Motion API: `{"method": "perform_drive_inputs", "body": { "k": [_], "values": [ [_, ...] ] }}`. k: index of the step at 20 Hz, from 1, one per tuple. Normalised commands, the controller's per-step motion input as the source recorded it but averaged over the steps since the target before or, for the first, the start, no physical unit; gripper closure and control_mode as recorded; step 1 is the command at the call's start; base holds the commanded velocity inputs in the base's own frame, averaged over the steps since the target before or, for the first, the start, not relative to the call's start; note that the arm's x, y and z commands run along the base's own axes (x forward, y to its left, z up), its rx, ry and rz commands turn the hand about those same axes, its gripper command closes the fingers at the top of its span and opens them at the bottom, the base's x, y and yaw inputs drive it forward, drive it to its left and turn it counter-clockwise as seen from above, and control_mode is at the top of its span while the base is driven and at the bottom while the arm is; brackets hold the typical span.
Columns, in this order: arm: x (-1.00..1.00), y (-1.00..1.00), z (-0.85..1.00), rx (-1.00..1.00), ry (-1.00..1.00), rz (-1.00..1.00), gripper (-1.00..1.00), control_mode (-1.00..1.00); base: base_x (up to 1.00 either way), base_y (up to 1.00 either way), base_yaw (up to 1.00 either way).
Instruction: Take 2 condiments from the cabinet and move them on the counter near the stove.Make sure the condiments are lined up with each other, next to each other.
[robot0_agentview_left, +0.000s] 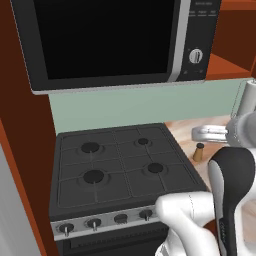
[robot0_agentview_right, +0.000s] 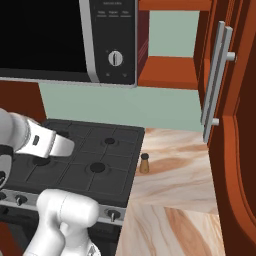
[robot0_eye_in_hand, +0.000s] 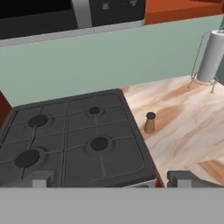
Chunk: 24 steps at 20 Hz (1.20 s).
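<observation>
The black-capped shaker (robot0_eye_in_hand: 150, 122) stands upright on the counter (robot0_eye_in_hand: 192, 127) just beside the stove (robot0_eye_in_hand: 74, 140) — one condiment placed — while the gripper (robot0_eye_in_hand: 109, 178) hangs wide open, empty.

The left base view looks forward and down from behind the arm, to the left of the stove (robot0_agentview_left: 122, 167), with the microwave (robot0_agentview_left: 117, 42) close overhead. The right base view faces the same stove (robot0_agentview_right: 82, 160) from its right, over the counter (robot0_agentview_right: 175, 175) and past the cabinet door (robot0_agentview_right: 235, 125). The hand view sits nearer, above the stove's (robot0_eye_in_hand: 74, 138) front edge, looking down and back at the wall. All three share the stove, the counter beside it and the black-capped shaker (robot0_eye_in_hand: 150, 122).
</observation>
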Motion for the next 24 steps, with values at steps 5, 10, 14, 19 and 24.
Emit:
{"method": "perform_drive_inputs", "body": {
  "k": [5,10,14,19,24],
  "values": [
    [-0.04,0.0,0.0,0.0,0.0,0.0,-1.0,1.0,-0.08,0.05,0.01],
    [0.0,0.0,0.0,0.0,0.0,0.0,-1.0,1.0,-0.81,0.75,0.1],
    [0.0,0.0,0.0,0.0,0.0,0.0,-1.0,1.0,-0.86,0.98,0.12],
    [0.0,0.0,0.0,0.0,0.0,0.0,-1.0,1.0,-1.0,0.78,0.19],
    [0.0,0.0,0.0,0.0,0.0,0.0,-1.0,1.0,-0.88,0.83,0.25]
  ]
}}
